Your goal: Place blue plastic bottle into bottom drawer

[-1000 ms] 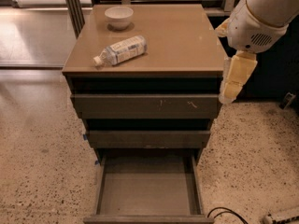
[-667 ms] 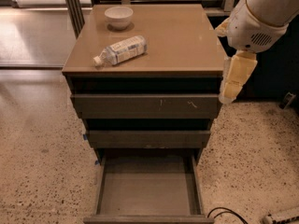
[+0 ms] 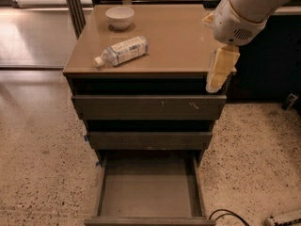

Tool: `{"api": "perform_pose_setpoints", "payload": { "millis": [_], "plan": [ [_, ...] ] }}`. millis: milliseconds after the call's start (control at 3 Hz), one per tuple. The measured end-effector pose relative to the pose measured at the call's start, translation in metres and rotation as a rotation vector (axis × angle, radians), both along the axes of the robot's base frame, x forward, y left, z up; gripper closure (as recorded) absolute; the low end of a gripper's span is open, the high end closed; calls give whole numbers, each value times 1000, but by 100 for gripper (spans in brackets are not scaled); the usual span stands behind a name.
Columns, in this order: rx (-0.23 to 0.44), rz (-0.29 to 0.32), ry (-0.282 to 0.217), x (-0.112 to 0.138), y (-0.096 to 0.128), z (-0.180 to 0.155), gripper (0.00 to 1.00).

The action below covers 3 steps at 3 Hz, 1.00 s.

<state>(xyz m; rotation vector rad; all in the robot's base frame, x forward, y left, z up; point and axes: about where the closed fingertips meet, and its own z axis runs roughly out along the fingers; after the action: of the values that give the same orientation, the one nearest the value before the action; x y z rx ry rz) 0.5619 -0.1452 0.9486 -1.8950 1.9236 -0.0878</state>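
On the table (image 3: 183, 36), toward its left front part: the blue plastic bottle (image 3: 123, 51), lying on its side, white cap pointing at the table's front left corner, base angled back toward the table's middle. Behind it, near the table's back left corner, a white bowl (image 3: 120, 17), upright and apart from the bottle. At the table's front right corner, the gripper (image 3: 220, 74) – pale yellow, hanging at a slant from the white arm (image 3: 244, 13), overlapping the table's front edge, its tip just above the top drawer (image 3: 149, 107). Well apart from the bottle, with about a third of the table's width between them. Impossible to tell from this angle how far the gripper is spread. Below the table's front edge, three drawer fronts stepping outward: the top drawer slightly out, the middle drawer (image 3: 149, 140) a little further, and the bottom drawer (image 3: 148, 192) pulled far out – flat grey-brown floor and thin side walls in plain sight. Under the table's right side, on the speckled floor (image 3: 37, 164), a loop of dark cable (image 3: 225, 214) just beside the bottom drawer's front right corner.
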Motion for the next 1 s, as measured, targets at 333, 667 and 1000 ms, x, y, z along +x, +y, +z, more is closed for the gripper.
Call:
{"api": "perform_pose_setpoints", "payload": {
  "millis": [333,667,1000],
  "plan": [
    [3,80,-32,31,29,-3,0],
    [7,154,-39,58,60,-9,0],
    [7,154,-39,58,60,-9,0]
  ]
}}
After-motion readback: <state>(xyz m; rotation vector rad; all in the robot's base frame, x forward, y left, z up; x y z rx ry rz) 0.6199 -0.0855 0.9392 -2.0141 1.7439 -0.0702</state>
